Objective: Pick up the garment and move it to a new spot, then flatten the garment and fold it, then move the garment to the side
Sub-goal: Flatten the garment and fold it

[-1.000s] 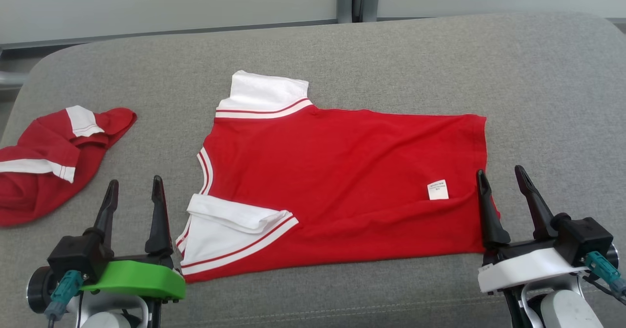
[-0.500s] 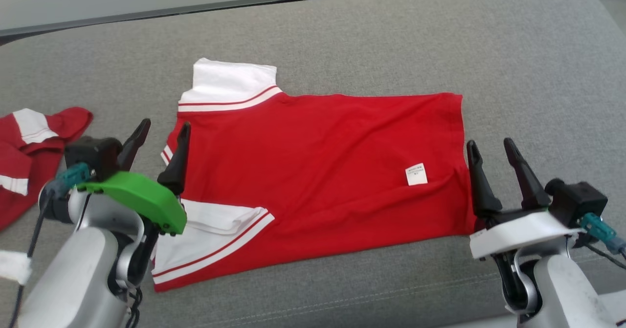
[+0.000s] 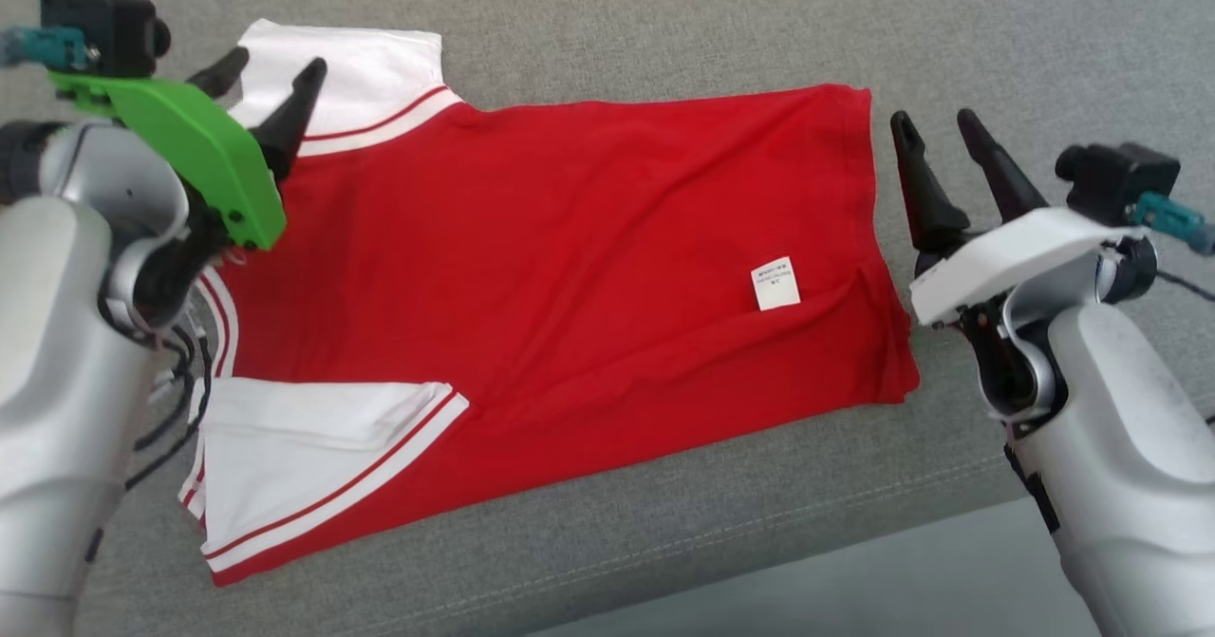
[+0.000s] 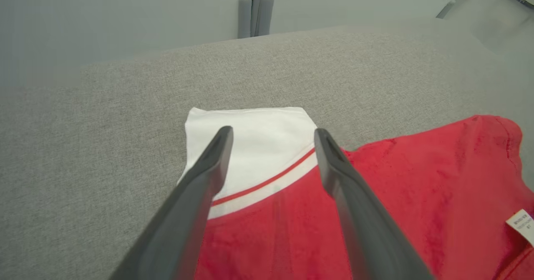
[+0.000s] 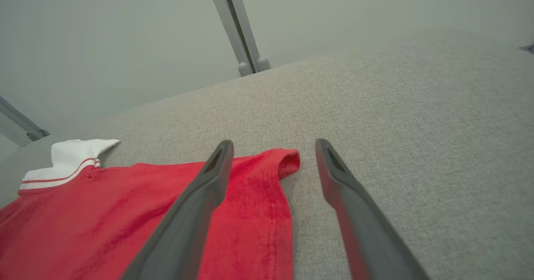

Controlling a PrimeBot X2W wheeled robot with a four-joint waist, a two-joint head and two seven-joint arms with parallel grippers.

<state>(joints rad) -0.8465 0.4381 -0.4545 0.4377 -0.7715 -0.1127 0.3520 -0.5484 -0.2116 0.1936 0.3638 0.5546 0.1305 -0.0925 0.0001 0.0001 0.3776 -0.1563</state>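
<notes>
Left claw (image 3: pixel 273 63) and right claw (image 3: pixel 932 117) are spread wide, empty; the garment (image 3: pixel 570 238) could be skewed by uneven far-corner grips.

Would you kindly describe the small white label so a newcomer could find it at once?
On the grey cushion lies a red shirt. Near its hem, toward the right gripper, sits the label: a small printed white square on plain red, smaller than the striped white sleeves.

A matt, soft-knit red shirt (image 3: pixel 570 238) with smooth white cloth sleeves lies on a cushion (image 3: pixel 664 29) of coarse grey woven fabric. The left gripper (image 3: pixel 275 63) and right gripper (image 3: pixel 933 117) have dull dark plastic fingers (image 3: pixel 925 191) and smooth plastic shells on satin-silver forearms.
</notes>
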